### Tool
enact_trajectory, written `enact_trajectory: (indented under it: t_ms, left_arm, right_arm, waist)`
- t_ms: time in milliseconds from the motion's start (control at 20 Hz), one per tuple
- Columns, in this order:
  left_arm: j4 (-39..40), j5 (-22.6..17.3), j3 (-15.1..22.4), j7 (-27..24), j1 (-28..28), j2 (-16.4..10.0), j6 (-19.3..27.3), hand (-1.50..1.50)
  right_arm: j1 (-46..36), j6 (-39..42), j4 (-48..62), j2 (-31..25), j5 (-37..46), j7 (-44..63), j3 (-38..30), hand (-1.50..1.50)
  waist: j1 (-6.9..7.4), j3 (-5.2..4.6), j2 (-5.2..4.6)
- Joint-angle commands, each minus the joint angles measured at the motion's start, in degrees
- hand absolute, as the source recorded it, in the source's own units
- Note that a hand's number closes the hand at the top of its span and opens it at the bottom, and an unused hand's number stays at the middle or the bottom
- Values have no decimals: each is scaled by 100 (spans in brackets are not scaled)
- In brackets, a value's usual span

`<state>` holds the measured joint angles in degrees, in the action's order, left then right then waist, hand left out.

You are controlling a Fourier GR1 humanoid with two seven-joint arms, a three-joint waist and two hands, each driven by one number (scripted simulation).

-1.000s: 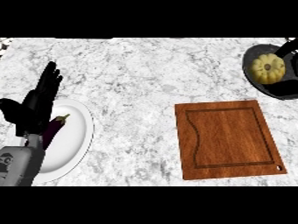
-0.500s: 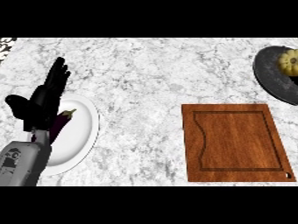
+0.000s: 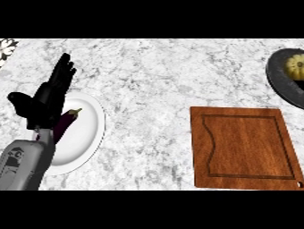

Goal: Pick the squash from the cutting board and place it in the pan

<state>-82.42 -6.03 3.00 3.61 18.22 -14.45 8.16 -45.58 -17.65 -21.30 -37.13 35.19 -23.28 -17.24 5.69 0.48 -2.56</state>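
Held by the right hand over the pan [image 3: 284,86] at two o'clock is the squash [image 3: 301,66]. Left hand [image 3: 46,99] at nine o'clock, fingers straight, holds nothing.

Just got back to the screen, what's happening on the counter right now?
The squash is held by the right hand over the pan at the far right, and the cutting board is bare, but the placing is still under way. The left hand rests open at the left, over the white plate that holds an eggplant; it handles nothing. The right hand shows only partly.
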Motion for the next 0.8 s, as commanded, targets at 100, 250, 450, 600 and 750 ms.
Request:
enact_trajectory:
  t_ms: [100,250,450,600,750]
  left_arm:
    - [-33,-41,10,79,55,-16,-81,0]
    - [62,80,38,-13,59,94,81,0]
    - [-4,9,13,3,12,91,14,0]
    - [-54,135,79,-116,-140,89,57,0]
    - [-56,-111,-119,-101,-272,-32,-136,0]
  right_arm:
    - [-226,1364,915,65,-239,72,-135,-150]
    - [-223,1801,1051,-92,-326,-356,-220,-150]
    - [-172,1516,1084,-46,-475,-788,-430,-150]
    - [-151,1456,1053,-78,-813,-1176,-785,-150]
    - [-143,1796,1087,-297,-1300,-1477,-1269,-150]
  waist:
    - [98,6,-20]
    - [9,12,-30]
    - [-10,15,-4]
    - [-33,21,3]
    - [-140,8,58]
